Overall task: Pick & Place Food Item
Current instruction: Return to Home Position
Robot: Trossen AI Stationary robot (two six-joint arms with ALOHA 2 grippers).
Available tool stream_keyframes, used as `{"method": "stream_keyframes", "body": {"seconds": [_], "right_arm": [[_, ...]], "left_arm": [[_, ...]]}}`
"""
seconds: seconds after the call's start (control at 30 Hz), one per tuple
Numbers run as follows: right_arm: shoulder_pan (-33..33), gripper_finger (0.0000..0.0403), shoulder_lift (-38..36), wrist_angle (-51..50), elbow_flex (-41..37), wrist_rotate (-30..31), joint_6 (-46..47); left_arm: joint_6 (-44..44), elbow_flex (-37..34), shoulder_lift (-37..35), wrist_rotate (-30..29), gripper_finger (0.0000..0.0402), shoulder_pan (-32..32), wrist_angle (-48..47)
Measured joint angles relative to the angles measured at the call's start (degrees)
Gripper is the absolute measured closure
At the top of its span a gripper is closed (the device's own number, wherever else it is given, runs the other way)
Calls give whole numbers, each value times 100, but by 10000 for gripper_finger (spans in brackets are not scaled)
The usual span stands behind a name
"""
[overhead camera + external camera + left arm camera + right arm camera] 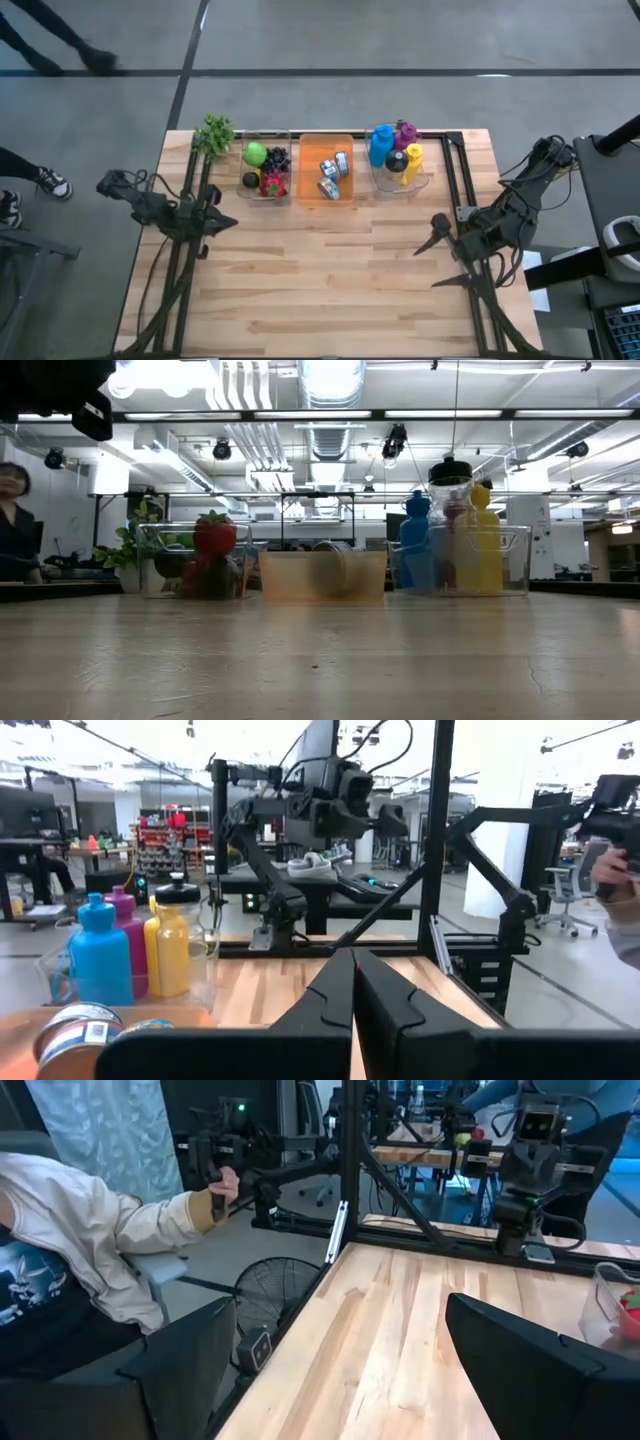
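Table matt wood; left bin probably plastic.

Underfoot: grey floor crossed by dark lines.
Ceiling: white, with open ducts and strip lights.
Furniture: office chair, floor fan, wooden workbench farther back.
Wall: pale curtain.
People: a person in a light sleeve, just off the tabletop's edge.

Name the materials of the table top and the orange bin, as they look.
Table top: wood, likely butcher-block, matte; pale glued strips with visible grain. Orange bin: likely translucent plastic, smooth; a can shows dimly through its wall.
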Motion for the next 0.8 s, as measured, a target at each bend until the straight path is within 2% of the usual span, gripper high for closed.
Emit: {"method": "stream_keyframes", "body": {"seconds": [0.07, 0.8], "right_arm": [[-1, 44, -146, -1, -133, 0, 6], [0, 44, -1216, 441, -1225, -9, -224]], "left_arm": [[50, -52, -175, -1, 398, 0, -85], [-143, -312, -165, -44, 398, 4, -240]]}}
